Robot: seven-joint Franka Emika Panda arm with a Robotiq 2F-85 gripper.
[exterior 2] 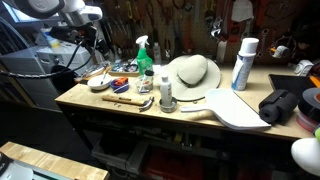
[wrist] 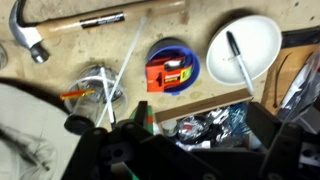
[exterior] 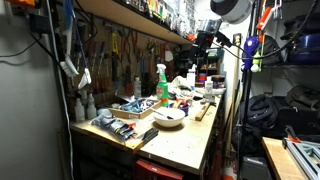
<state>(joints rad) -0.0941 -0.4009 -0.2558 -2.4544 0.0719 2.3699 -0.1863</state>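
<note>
Hovering over the cluttered workbench (wrist: 70, 55), my gripper (wrist: 185, 138) appears spread wide and holds nothing. Nearest below it, I note an orange tape measure (wrist: 168, 72) cradled in a blue dish (wrist: 170, 47), likely for containment, between claw hammer (wrist: 30, 40) and white bowl (wrist: 265, 35).

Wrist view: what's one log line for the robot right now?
gripper: open, holds nothing | nearest: orange tape measure on blue ring | near: hammer, white bowl

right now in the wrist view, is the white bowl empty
No, a thin dark-tipped stick lies across the inside of the white bowl.
</note>
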